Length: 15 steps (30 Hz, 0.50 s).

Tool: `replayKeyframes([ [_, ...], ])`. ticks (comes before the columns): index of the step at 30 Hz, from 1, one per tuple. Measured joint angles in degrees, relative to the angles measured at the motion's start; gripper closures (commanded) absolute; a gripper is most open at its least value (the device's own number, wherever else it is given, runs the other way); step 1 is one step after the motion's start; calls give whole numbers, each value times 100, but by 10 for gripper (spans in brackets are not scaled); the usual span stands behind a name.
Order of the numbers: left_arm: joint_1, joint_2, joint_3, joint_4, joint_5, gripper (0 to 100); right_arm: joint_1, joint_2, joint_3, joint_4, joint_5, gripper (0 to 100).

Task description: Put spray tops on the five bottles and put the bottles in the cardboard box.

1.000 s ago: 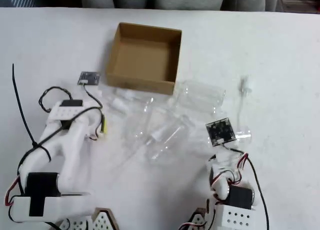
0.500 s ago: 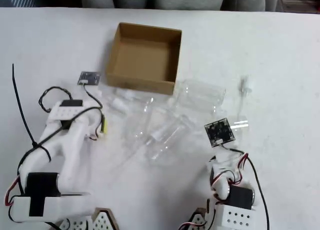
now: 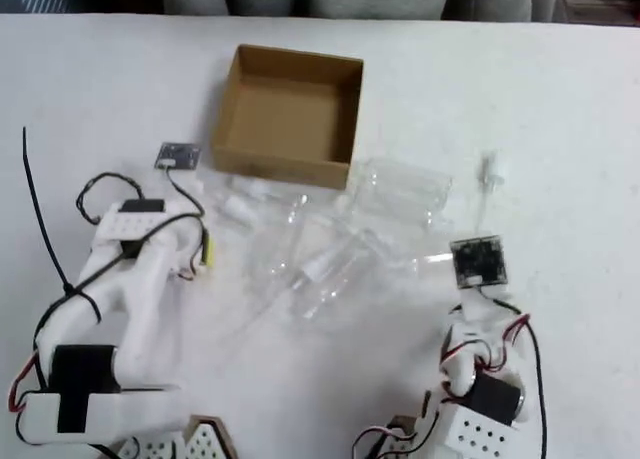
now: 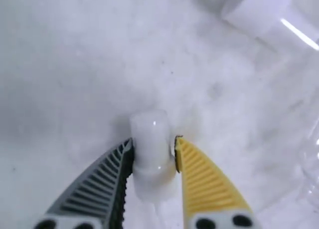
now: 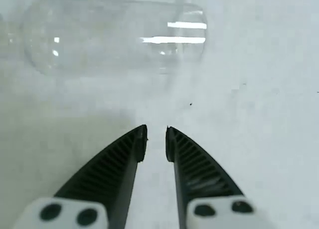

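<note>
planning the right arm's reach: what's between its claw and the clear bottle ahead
Only bare table, between the right claw and the clear bottle, seen in the right wrist view.

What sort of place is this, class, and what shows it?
Likely a robotics lab bench: two small wired robot arms at a white table, clear bottles beside a cardboard box, the left claw gripping a spray top.

Clear bottles (image 3: 400,191) (lying) beside open box (image 3: 280,166)
</note>
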Motion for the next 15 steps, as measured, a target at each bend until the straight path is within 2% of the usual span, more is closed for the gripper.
replayKeyframes([
  [6, -9, -9, 132, -9, 0, 979, 53, 0, -18, -615, 35, 956],
  [12, -18, -62, 141, -9, 0, 979, 18, 0, -580, -545, 26, 954],
  [15, -18, -62, 141, -9, 0, 979, -325, 0, -870, -404, 35, 954],
])
